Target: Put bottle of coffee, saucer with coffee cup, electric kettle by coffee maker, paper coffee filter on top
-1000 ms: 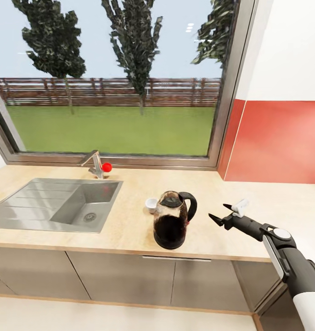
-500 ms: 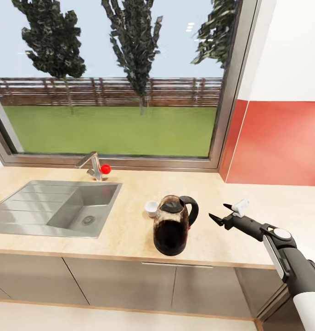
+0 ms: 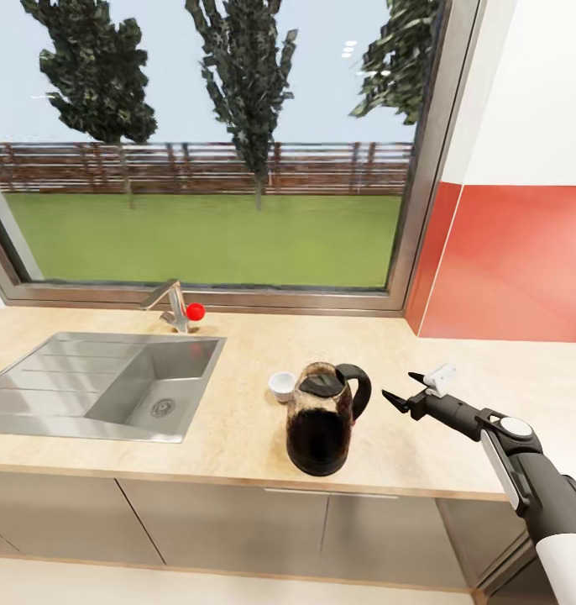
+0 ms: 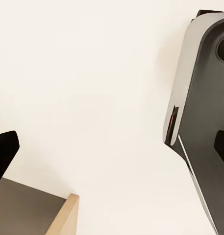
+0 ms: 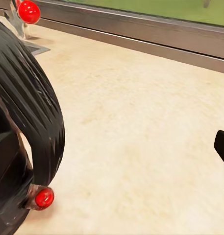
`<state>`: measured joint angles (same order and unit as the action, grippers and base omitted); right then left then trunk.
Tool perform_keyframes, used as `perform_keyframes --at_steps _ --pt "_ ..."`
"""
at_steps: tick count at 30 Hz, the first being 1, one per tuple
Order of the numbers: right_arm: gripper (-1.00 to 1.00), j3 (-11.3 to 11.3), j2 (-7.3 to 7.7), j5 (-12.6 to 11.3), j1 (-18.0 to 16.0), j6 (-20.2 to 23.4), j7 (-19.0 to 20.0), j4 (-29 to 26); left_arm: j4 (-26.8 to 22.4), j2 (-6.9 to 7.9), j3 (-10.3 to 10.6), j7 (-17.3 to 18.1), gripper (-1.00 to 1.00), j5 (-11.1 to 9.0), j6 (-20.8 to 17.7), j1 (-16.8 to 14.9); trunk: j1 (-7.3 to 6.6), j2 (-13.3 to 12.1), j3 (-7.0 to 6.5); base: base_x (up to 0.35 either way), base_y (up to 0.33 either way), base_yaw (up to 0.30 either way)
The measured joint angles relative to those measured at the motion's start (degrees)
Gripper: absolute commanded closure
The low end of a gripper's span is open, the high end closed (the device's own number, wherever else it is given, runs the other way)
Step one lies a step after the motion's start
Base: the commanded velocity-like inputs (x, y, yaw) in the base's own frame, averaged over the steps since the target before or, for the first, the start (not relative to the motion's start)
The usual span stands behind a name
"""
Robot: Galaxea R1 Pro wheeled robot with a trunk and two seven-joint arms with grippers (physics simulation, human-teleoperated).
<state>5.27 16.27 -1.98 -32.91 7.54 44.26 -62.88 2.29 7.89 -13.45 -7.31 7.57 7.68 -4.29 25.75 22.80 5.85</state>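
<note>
Kettle [image 3: 322, 420] upright on countertop [image 3: 238, 412], handle toward right gripper [image 3: 402, 391]; fingers spread, empty. Left fingers: can't tell.

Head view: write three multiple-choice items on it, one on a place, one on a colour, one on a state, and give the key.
1. Where does the coffee cup stand?
A. in the sink
B. on the kitchen countertop, just behind and left of the electric kettle
C. on the window sill

2. What colour is the knob on the tap?
A. red
B. blue
C. green

3. How is the right pincer?
A. shut on the kettle's handle
B. shut on the cup
C. open, empty, apart from the kettle

Key: 1 B, the white cup sits on the wood top close by the kettle. 2 A, a red ball shows at the tap. 3 C, its two fingers are spread, with bare counter between them and the handle.
</note>
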Motion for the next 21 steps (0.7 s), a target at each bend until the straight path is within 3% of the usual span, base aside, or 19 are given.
perform_keyframes --at_steps 21 --pt "-1.00 0.0 0.00 0.0 0.0 0.0 0.0 0.1 0.0 -0.03 0.0 -0.1 -1.00 0.0 0.1 0.0 0.00 0.0 0.00 0.002 0.050 0.000"
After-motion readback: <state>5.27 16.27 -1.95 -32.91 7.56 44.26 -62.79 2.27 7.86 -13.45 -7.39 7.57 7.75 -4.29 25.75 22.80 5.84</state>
